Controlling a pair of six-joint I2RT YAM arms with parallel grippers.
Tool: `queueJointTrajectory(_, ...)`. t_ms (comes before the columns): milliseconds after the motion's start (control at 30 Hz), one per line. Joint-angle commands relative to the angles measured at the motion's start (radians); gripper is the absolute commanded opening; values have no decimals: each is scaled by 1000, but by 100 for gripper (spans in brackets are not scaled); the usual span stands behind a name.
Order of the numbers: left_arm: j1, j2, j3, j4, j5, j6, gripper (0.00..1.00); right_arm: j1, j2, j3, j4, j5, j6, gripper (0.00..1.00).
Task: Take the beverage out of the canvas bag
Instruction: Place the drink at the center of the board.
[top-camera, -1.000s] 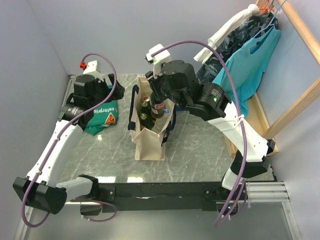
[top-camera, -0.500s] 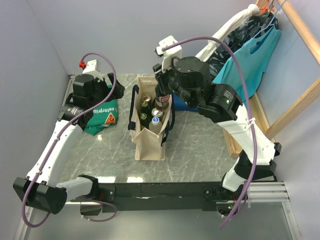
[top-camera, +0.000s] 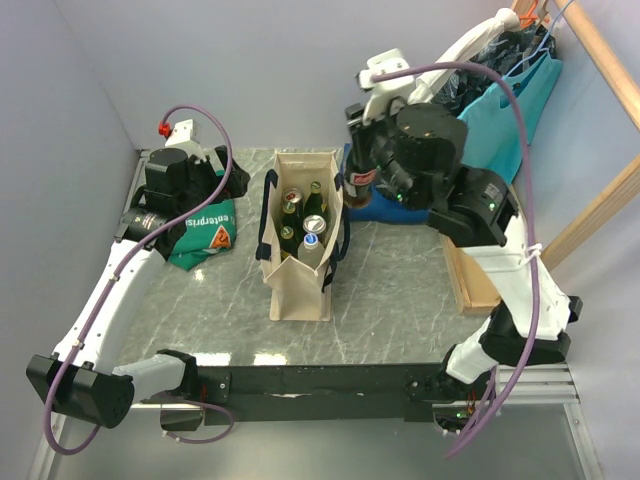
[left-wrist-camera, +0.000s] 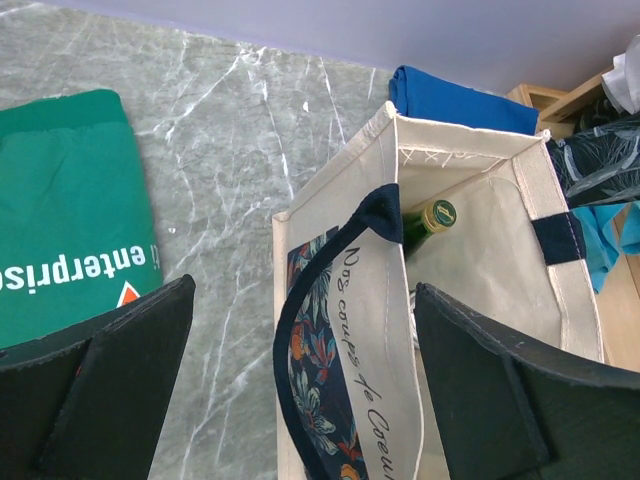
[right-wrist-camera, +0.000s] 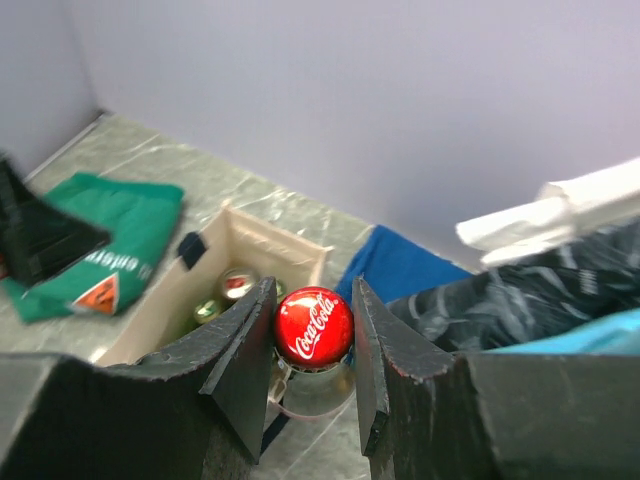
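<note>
The left gripper (left-wrist-camera: 304, 290) hung with its two black fingers spread wide and nothing between them, above the ground between shirt and bag. One folded green T-shirt (top-camera: 205, 232) lay on the grey marble table (top-camera: 400, 290) at the far left. Its white lettering read "enterpris", cut off at the fold, beside an orange triangle.

Just right of it stood the one canvas bag (top-camera: 298, 285), upright and open at the top, with two navy strap handles. Its side panel carried a floral print and the script "Nos coups de Coeur". About six tops showed in its mouth, packed too close for a sure count. They included green glass bottles, a silver can top and a clear bottle with a blue cap. From the left wrist view only one green bottle with a gold cap (left-wrist-camera: 437, 214) could be seen.

To the right of the bag's far corner, clear of its rim and in the air, hung the beverage (top-camera: 352, 185). It was one dark bottle whose red cap read "Coca-Cola". Its long axis ran vertical, cap up and base toward the table. The right gripper (right-wrist-camera: 313, 310) pinched its neck just under the cap, one finger on each side.

One folded blue cloth (top-camera: 375, 208) lay beneath and behind it, and a teal garment (top-camera: 510, 110) hung at the far right.
</note>
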Motion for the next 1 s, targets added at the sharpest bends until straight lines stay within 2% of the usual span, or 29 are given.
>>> queueJointTrajectory(0,5,-2,10,34,18,10,96,-80,-103,8,194,43,-13,0)
queueJointTrajectory(400,8,5,24,18,16,37,96,-313,-160,-232,194,-159,131,0)
queueJointTrajectory(600,16,1,28,17,19,46,96,-386,-172,-393,251,-248,205,0)
queueJointTrajectory(967,19,27,48,0,7,46,96,-487,-135,-559,377,-363,258,0)
